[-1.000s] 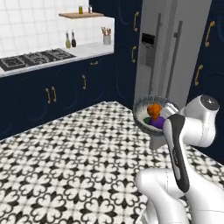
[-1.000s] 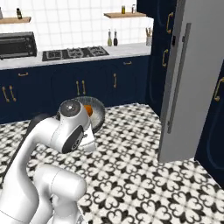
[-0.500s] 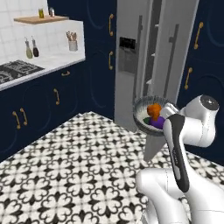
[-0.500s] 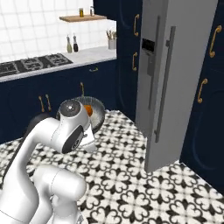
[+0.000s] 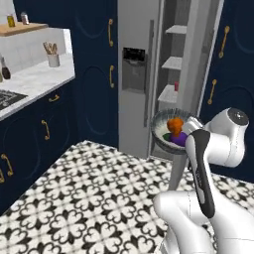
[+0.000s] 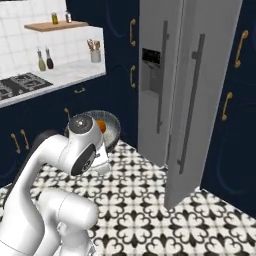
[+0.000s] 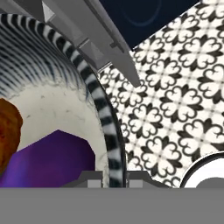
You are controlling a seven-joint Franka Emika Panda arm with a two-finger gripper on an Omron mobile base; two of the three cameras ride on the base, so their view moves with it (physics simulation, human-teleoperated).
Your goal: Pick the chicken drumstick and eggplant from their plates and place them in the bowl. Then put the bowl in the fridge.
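**A:** Since the earlier frames the whole picture has been shifted: the cameras have been carried round with the base, so that the tall grey stainless-style fridge [image 5: 171,74] is now faced more squarely in the left base view. Nothing in the room is judged to have moved by itself. What is seen of the load?

**B:** In that view the round dark grey bowl with the pale inside [image 5: 171,131] is held up in front of the arm, just before the open fridge. The small orange-brown chicken drumstick [image 5: 174,124] and the glossy dark purple eggplant [image 5: 179,138] are seen lying in it, touching. Grey inner shelves are shown behind the opened door.

**A:** And from the right base view?

**B:** The bowl [image 6: 107,127] is partly hidden behind the arm; a patch of the drumstick [image 6: 100,124] is visible. The fridge [image 6: 190,90] stands well to the right, its door swung out.

**A:** The hand view?

**B:** The striped rim of the bowl [image 7: 103,113] is pinched between the fingers [image 7: 114,178], which are drawn narrow onto it. The eggplant [image 7: 48,159] and drumstick [image 7: 8,131] lie inside, above the patterned floor.

**A:** So how far along is the task judged to be?

**B:** Both foods are in the bowl; only setting the bowl on a fridge shelf is left.

**A:** Any writing?

**B:** No brand, label or lettering can be read anywhere.
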